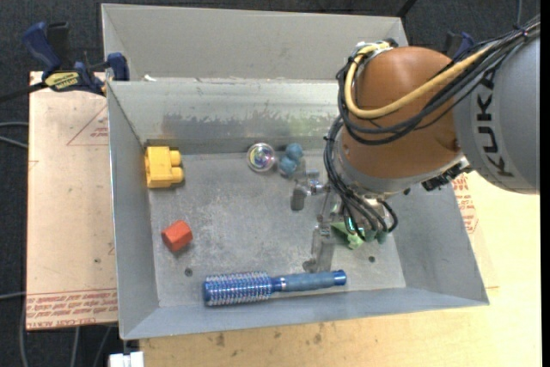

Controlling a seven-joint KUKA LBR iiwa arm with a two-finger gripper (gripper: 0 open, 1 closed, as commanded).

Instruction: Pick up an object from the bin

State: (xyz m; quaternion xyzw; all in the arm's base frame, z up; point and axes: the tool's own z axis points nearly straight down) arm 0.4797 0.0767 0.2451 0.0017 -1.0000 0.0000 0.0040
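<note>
Progress: nothing is picked yet, as I read it; the grab and the lift are both left to do.
Fingers: the fingers (322,247) look spread apart with nothing between them, low over the bare floor of the bin (129,211) on its right side.
Nearest thing: the blue hairbrush (258,288) lies along the near wall. Its handle end is just beside the lower fingertip, so I'd judge it the likeliest pick.
Green bit: a small green thing (352,236) sits just beside the fingers, half under the wrist; I can't tell whether it's loose or part of the arm.
Others: a shiny ball (260,156) and a pale blue lump (293,157) lie near the far wall. A yellow block (163,166) and a red cube (177,235) are well apart on the left.
In the way: nothing is heaped; the orange wrist cover (400,116) hides the floor beneath it from me.
</note>
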